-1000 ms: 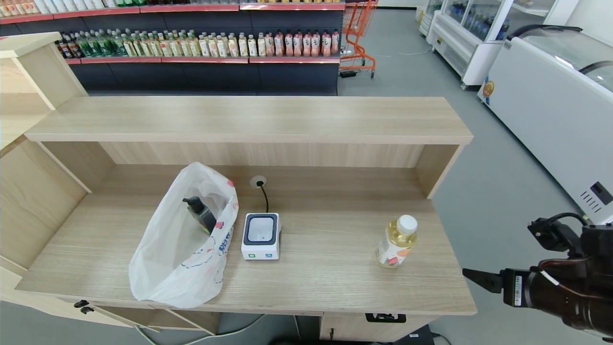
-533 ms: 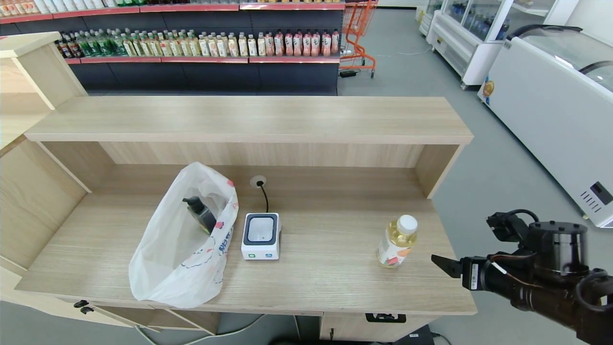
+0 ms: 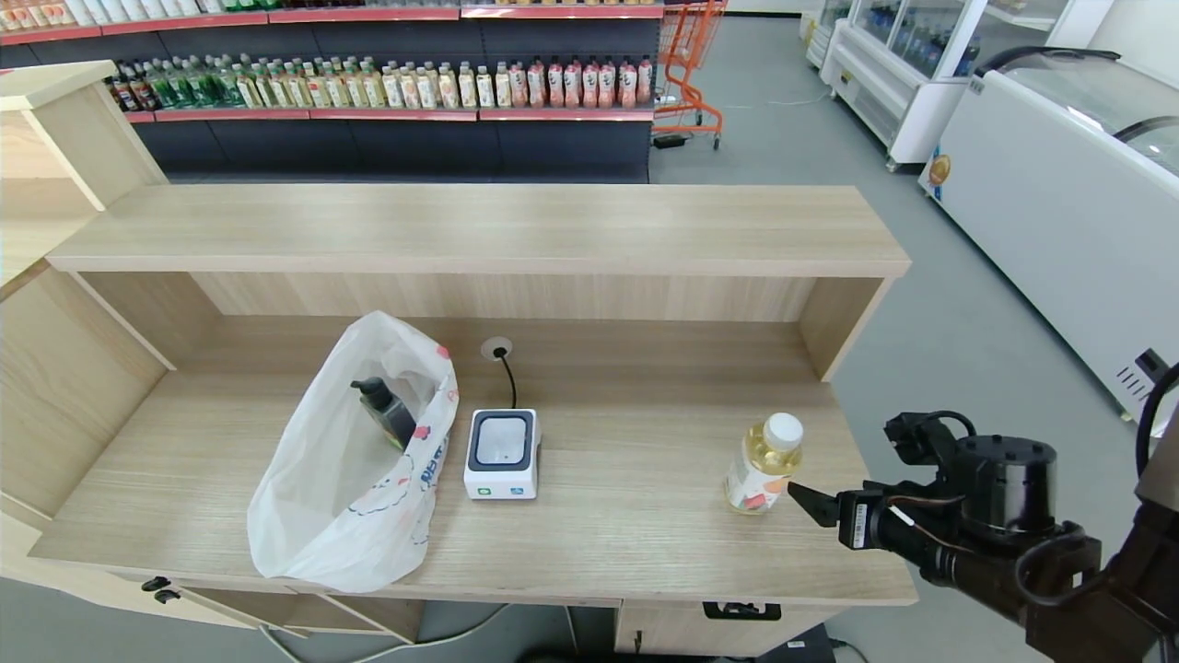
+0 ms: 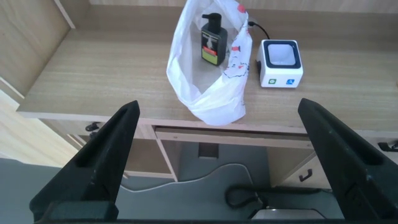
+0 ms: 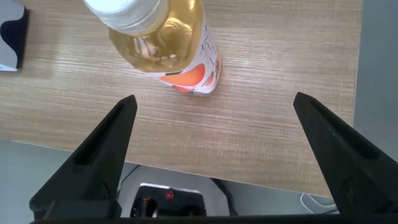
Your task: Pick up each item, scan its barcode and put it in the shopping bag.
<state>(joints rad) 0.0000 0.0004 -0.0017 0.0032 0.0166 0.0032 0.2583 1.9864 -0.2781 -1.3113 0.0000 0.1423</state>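
**Right gripper** (image 5: 214,102): jaws spread wide, holding nothing. In the head view it slants down over the counter's (image 3: 626,525) right end. Its tip is just beside the tea bottle (image 3: 764,465); whether they touch cannot be told. In the right wrist view the bottle stands beyond the fingertips (image 5: 124,109), not yet between them.

**Left gripper** (image 4: 219,107): jaws equally wide, empty. It is held out in front of the counter's front edge, facing the shopping bag (image 4: 211,99).

**Tea bottle**: upright with a white cap, near the right end of the counter and well clear of the front edge. Bare board lies around it on every side.

**Scanner** (image 3: 502,451): mid-counter, just beside the bag, with its cable (image 3: 508,378) running back to a grommet. A wide bare stretch separates it from the bottle.

**Shopping bag**: mouth open and lying slack, its lower end reaching the front edge. A dark pump bottle (image 3: 387,410) rests inside.

**Bounds**: a raised shelf (image 3: 479,226) overhangs the rear, and its right side panel (image 3: 843,327) stands behind the bottle. The counter's right end opens onto the aisle floor.
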